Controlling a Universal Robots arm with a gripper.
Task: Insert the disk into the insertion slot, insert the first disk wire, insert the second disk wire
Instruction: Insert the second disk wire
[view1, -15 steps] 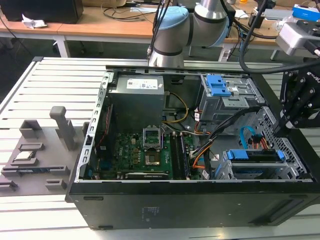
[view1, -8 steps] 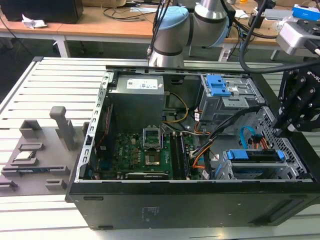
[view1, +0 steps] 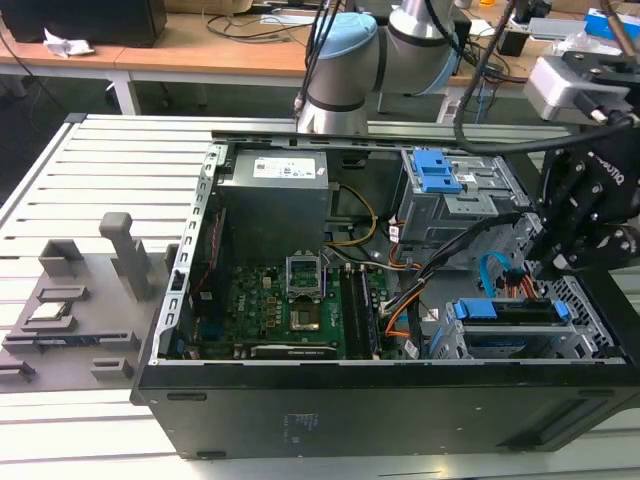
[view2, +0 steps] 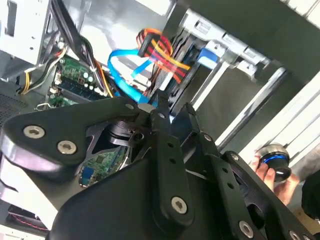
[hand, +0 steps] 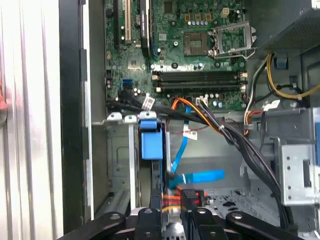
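1. The tool (view2: 152, 109) hangs just over the open end of the insertion slot (view1: 500, 345). We cannot tell how far it is open, or whether it has hold of anything.
2. Close beside the tool, at that same end of the insertion slot, lie the orange-and-red wires (view2: 160, 50) and the flat blue cable (view2: 122, 70). We cannot tell whether either plug is seated.
3. The disk (view1: 505, 312) sits inside the insertion slot, with its blue carrier frame across the slot's mouth. We judge that the first step is done.
4. We expect the disk to be stiff, fairly heavy for its size and easily harmed by knocks, so the plastic frame is the place to take hold of it. The wires look limp along their length and rigid only at the plug, so we would grip them by the plug body, never the strands.
5. Beyond the insertion slot stands the taller grey cage (view1: 450, 190), and the motherboard (view1: 290, 300) lies beside the slot, towards the exterior view's left. The computer case (view1: 380, 410) around them rests on the slatted desk (view1: 100, 160).
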